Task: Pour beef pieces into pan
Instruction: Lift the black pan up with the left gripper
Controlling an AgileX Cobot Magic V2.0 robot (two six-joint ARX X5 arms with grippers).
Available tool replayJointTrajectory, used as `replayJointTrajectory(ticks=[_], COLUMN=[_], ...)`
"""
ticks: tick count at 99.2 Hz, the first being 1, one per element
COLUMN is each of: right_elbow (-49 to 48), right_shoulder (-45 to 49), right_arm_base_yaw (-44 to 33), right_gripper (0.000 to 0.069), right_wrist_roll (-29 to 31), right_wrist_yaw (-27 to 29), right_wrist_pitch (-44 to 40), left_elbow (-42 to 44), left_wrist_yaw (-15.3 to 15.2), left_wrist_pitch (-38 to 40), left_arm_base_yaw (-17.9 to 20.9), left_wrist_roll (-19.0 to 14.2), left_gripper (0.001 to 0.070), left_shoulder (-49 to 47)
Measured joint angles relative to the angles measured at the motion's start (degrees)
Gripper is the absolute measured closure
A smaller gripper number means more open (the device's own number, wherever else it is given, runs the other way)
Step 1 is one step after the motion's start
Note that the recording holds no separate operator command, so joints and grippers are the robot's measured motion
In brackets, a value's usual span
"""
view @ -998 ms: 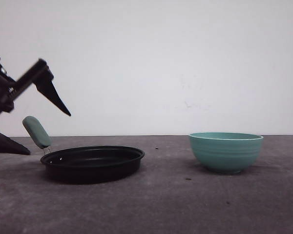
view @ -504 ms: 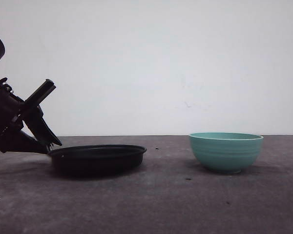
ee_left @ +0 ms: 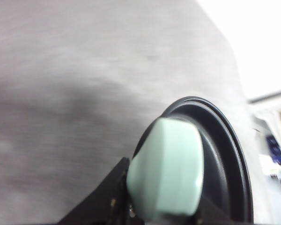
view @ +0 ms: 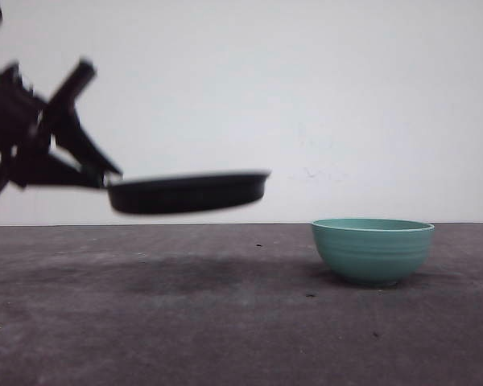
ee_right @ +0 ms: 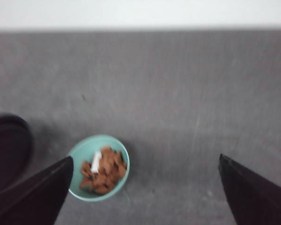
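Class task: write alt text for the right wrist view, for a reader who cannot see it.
Seen from above, a teal bowl holding reddish-brown beef pieces and one pale bit stands on a grey table. The right gripper hangs open above it, its dark fingers spread wide at the frame's lower corners.

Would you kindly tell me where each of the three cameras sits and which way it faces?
Front view: low, looking forward over the table; left pincer holds the pan aloft, teal bowl on the right.
Left wrist view: on the left arm, along the mint handle into the pan.
Right wrist view: high on the right arm, looking down past open fingers at the beef pieces in the bowl.
Shared: bowl and pan.
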Motion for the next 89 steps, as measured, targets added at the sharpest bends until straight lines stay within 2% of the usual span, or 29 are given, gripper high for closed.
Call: replayJointTrajectory(ticks=[4,15,18,23,39,57,89], right_elbow=[-0.7,-1.66,-1.66,-1.66,-1.64,-1.64,-1.64], right_shoulder=[2.99,11.78,14.03,16.74,26.14,36.41,41.88], right_arm_base_yaw=[0.0,0.0,0.0,0.0,0.02,0.33,1.68], right_gripper=[0.0181,0.0405,0.0445,0.0476,0.0501,0.0502,0.0502], right_wrist_roll=[0.0,0.0,0.0,0.07,0.76,1.22,2.25], right_wrist_yaw=[-0.02,-1.9,-3.19,-5.16,-6.71,-12.2,-13.33], right_wrist_pitch=[0.81,3.82,5.16,7.58,10.73,10.71,13.44], left_elbow=[0.0,0.0,0.0,0.0,0.0,0.0,0.0], left_wrist_yaw=[-0.63,-1.44,-1.49,-1.51,-1.51,-1.49,-1.38], left_wrist_pitch=[-1.68,-5.66,-6.47,-7.63,-12.07,-15.82,-16.9], left_arm_base_yaw=[-0.79,-2.38,-2.6,-2.93,-3.26,-3.26,-3.52], left_wrist_roll=[0.09,0.15,0.15,0.22,0.22,0.22,0.24], left_gripper=[0.0654,0.0654,0.0654,0.0654,0.0654,0.0654,0.0654], left_shoulder=[-2.34,-8.41,-9.94,-12.37,-17.73,-20.92,-22.03])
